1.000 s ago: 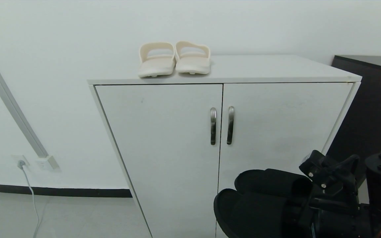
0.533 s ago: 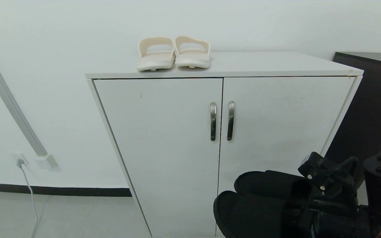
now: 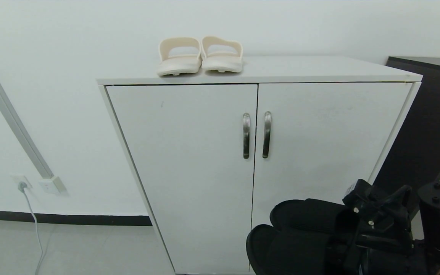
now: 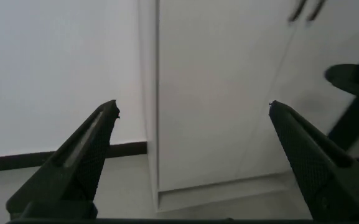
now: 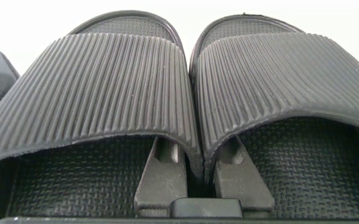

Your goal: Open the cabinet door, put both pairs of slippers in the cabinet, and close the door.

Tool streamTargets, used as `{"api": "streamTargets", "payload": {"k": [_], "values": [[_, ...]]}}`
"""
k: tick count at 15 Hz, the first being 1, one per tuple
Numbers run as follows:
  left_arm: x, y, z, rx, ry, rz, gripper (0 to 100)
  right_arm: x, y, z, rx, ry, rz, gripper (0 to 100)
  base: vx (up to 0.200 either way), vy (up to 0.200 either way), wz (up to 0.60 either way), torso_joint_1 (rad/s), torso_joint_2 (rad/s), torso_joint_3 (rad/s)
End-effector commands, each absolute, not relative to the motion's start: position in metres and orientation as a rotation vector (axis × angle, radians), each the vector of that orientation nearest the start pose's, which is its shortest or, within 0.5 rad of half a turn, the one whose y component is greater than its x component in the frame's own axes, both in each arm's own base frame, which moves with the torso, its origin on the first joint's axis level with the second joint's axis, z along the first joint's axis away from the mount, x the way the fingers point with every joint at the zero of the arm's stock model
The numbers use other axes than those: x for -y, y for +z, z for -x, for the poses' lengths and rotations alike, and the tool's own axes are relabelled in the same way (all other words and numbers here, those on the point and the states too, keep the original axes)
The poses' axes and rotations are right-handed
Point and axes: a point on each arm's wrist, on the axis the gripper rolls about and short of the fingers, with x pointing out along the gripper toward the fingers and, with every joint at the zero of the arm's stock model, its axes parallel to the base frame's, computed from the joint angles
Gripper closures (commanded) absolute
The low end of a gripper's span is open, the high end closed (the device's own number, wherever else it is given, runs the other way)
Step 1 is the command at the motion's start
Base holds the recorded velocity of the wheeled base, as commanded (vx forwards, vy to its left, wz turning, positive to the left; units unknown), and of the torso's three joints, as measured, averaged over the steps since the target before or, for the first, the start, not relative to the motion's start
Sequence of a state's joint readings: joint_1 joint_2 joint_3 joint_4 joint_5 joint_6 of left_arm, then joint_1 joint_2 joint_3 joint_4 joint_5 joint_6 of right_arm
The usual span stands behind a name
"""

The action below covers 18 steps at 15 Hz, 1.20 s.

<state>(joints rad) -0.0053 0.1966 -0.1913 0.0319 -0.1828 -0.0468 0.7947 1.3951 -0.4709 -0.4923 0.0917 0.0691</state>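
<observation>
Bright, even light leaves only faint shadows under the cream slippers [image 3: 200, 57] atop the cabinet [image 3: 319, 69].

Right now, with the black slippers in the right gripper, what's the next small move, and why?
Probably raise the open left gripper toward the left door handle. Both cabinet doors are shut, and the right gripper is shut on the black slippers, so only the left is free to pull.
</observation>
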Motion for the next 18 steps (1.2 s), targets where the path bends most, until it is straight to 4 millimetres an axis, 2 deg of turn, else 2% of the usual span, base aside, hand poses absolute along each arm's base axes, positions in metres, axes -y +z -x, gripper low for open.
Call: {"api": "streamTargets", "payload": {"k": [1, 3, 7, 9, 11, 13, 18], "values": [[0.008, 0.149, -0.026, -0.204, -0.357, 0.088, 0, -0.149, 0.157, -0.142, -0.455, 0.861, 0.094, 100, 0.0, 0.0, 0.0, 0.0, 0.0, 0.0], [0.012, 0.158, -0.047, -0.224, -0.541, 0.126, 0, -0.15, 0.157, -0.143, -0.455, 0.862, 0.094, 100, 0.0, 0.0, 0.0, 0.0, 0.0, 0.0], [0.018, 0.169, -0.078, -0.209, -0.729, 0.131, 0, -0.152, 0.155, -0.142, -0.465, 0.87, 0.101, 100, 0.0, 0.0, 0.0, 0.0, 0.0, 0.0], [0.03, 0.178, -0.104, -0.209, -0.838, 0.121, 0, -0.153, 0.154, -0.141, -0.466, 0.875, 0.103, 100, 0.0, 0.0, 0.0, 0.0, 0.0, 0.0], [0.044, 0.185, -0.122, -0.215, -0.926, 0.114, 0, -0.153, 0.154, -0.142, -0.468, 0.874, 0.102, 100, 0.0, 0.0, 0.0, 0.0, 0.0, 0.0], [0.066, 0.198, -0.142, -0.215, -1.022, 0.105, 0, -0.152, 0.153, -0.141, -0.47, 0.874, 0.105, 100, 0.0, 0.0, 0.0, 0.0, 0.0, 0.0], [0.13, 0.218, -0.184, -0.219, -1.131, 0.078, 0, -0.153, 0.151, -0.14, -0.47, 0.88, 0.106, 100, 0.0, 0.0, 0.0, 0.0, 0.0, 0.0]]}}
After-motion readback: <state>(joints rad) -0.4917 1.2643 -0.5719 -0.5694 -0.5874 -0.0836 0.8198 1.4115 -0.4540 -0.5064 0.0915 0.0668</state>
